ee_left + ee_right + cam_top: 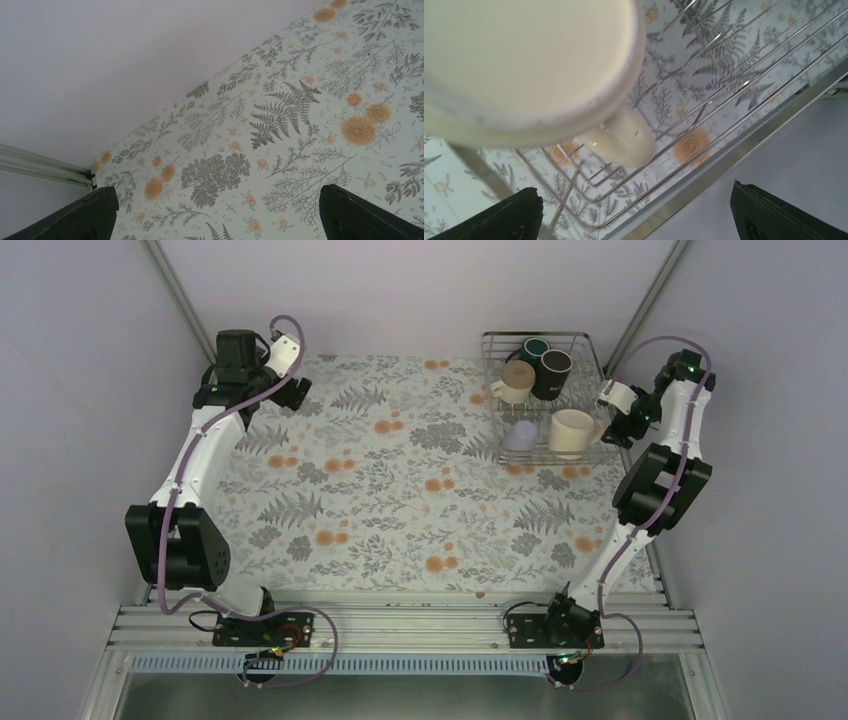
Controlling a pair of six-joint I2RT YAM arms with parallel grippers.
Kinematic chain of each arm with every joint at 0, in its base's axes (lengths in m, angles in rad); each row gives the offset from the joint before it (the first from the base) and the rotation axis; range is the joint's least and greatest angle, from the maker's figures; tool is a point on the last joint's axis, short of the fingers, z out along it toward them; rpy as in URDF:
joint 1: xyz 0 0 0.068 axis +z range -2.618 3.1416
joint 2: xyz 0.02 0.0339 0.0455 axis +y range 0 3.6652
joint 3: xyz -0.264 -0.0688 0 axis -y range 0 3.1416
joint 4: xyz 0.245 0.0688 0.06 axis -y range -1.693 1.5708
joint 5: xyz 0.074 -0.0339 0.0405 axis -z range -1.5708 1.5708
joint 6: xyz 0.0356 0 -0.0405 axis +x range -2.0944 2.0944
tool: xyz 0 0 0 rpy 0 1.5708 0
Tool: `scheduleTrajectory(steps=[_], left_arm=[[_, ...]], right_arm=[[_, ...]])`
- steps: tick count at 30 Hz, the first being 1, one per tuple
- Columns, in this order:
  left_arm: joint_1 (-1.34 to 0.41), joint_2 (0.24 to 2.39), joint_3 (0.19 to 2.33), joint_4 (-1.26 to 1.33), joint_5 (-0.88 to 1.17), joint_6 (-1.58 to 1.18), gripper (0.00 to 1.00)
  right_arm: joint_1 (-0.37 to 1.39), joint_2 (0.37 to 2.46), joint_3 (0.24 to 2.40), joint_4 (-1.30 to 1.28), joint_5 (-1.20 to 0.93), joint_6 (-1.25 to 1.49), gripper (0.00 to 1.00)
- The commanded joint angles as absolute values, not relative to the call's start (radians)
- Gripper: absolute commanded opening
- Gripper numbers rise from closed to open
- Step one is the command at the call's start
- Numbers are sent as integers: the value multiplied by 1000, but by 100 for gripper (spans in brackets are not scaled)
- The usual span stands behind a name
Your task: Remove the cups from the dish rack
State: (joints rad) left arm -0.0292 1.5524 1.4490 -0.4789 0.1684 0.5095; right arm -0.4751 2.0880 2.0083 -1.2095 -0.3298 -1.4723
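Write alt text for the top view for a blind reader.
A wire dish rack at the far right of the floral table holds five cups, none taken out yet. The right pincer sits open beside the nearest cream mug; the left pincer hangs open over the far-left corner.

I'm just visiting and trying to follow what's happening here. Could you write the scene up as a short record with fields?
Rack: rectangular silver wire dish rack, far right corner of the floral-patterned table
Cups in rack: dark green handled mug, tall black mug, far cream handled mug, near cream handled mug, small lavender handleless cup
Cups unloaded: none
Right gripper: open, close to the near cream handled mug, not gripping it
Left gripper: open, holding nothing, above the table's far left corner
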Motion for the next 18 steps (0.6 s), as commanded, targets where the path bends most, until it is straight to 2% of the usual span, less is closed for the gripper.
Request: scheduleTrajectory(steps=[1,9,13,18], left_arm=[[-37,1586,1464,-434,180,508,100],[-38,1618,1467,-429,190,514,100],[-41,1631,1471,-433,199,509,100],[-51,1644,1479,-447,202,513,100]], right_arm=[[-445,2139,2096,-1255,-340,-1463,96],[-422,2241,2228,-1248,-373,-1461,88],[-417,2277,2261,-1233,-358,-1473,87],[-413,2316,2304,-1283,-382,-1492,77]])
